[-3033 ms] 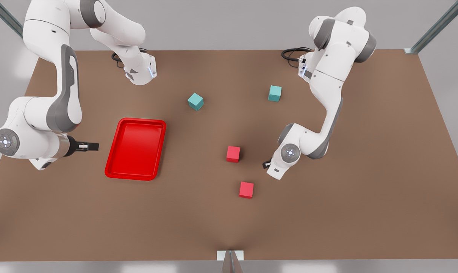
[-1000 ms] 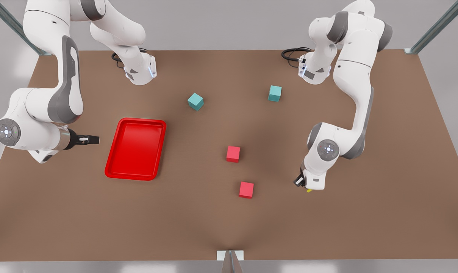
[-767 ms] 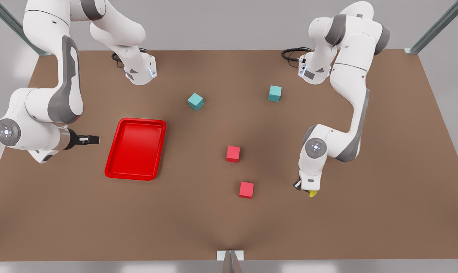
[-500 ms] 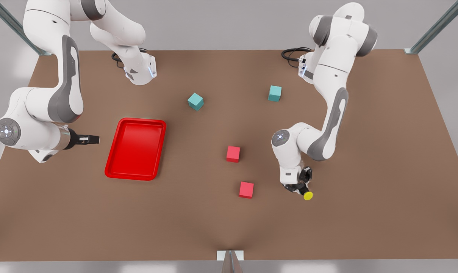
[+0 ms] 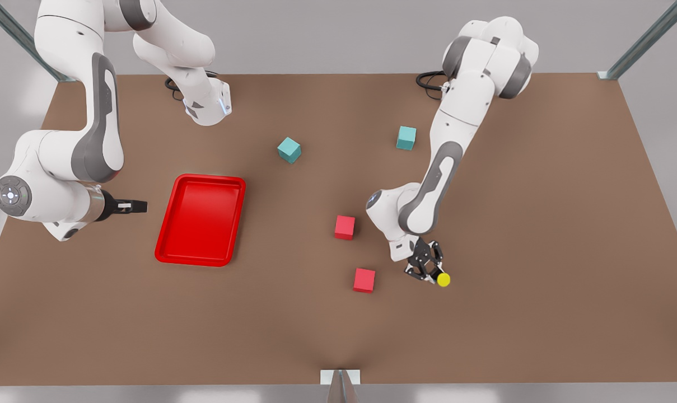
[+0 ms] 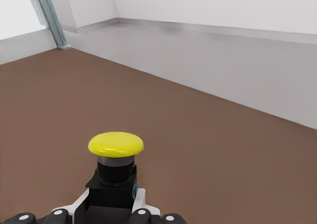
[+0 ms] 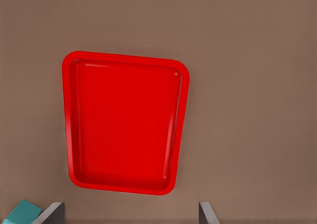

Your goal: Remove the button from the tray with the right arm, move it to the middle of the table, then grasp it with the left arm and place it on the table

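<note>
The right wrist view looked straight down on the tray, a glossy red rectangle with rounded corners and a raised rim, its floor bare. It lay on the brown table. A teal cube sat at about seven o'clock from the tray, just beside its corner. Two grey fingertips of the right gripper stood wide apart.

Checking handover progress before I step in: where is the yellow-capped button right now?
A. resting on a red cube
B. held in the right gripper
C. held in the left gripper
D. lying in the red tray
C: the left wrist view shows the button clamped in the left gripper; the tray under the right wrist camera holds nothing.
</note>
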`<state>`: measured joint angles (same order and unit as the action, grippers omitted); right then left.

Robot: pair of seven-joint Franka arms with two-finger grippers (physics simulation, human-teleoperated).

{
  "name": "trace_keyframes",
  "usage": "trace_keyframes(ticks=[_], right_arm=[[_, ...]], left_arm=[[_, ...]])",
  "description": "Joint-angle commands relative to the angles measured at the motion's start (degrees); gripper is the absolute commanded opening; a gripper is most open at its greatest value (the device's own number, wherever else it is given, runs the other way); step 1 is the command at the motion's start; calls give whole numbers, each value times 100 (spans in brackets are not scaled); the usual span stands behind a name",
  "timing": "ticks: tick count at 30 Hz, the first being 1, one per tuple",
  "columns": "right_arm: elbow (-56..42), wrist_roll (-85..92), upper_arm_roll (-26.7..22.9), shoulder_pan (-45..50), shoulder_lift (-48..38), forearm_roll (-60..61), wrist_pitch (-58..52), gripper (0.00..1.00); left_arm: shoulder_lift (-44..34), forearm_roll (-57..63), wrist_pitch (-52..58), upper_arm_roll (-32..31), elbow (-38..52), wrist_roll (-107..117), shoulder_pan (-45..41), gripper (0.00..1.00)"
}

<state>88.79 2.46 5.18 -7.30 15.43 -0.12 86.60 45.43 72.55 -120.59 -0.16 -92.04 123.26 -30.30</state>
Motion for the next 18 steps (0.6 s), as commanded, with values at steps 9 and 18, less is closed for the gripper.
trace_keyframes(ticks=[9, 18], right_arm=[[-20, -17, 1, 18, -13, 3, -65, 100], [-20, -17, 1, 9, -13, 3, -65, 100]], left_arm=[[396, 357, 484, 16, 37, 4302, -240, 34], [564, 577, 906, 16, 55, 4496, -442, 34]])
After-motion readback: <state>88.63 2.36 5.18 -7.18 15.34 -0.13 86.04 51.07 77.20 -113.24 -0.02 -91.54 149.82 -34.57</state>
